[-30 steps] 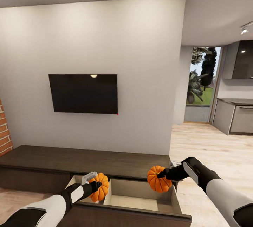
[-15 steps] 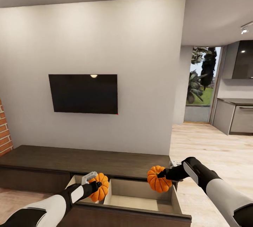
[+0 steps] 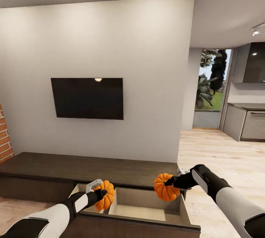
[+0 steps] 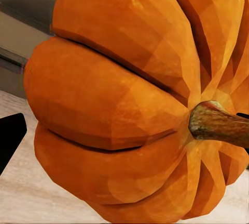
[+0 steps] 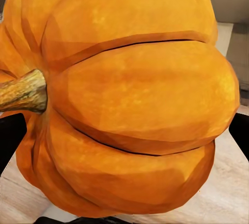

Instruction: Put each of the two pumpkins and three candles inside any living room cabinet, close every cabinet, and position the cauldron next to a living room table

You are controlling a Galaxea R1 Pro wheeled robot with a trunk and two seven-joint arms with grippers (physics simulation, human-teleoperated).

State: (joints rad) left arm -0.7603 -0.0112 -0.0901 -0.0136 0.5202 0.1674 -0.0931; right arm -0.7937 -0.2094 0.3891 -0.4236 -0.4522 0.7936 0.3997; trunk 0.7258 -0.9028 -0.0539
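Observation:
Two ribbed orange pumpkins are held up over the long dark-brown cabinet (image 3: pixel 92 167). My left gripper (image 3: pixel 101 194) is shut on the left pumpkin (image 3: pixel 106 196), above the rim of an open pale-wood drawer (image 3: pixel 78 191). My right gripper (image 3: pixel 168 184) is shut on the right pumpkin (image 3: pixel 165 190), which hangs over the wider open drawer (image 3: pixel 147 204). The left wrist view shows its pumpkin (image 4: pixel 119 94) close up with a black fingertip (image 4: pixel 9 138) beside it. The right wrist view shows the other pumpkin (image 5: pixel 129 99). Candles, cauldron and coffee table are out of view.
A black TV (image 3: pixel 87 98) hangs on the white wall above the cabinet. A brick column (image 3: pixel 4 137) stands at the left edge. To the right, wood floor (image 3: pixel 221 157) runs towards grey kitchen units (image 3: pixel 244 120) and a glass door (image 3: pixel 209 87).
My left gripper and its pumpkin have edged very slightly up and to the right. The right arm and the view are unchanged.

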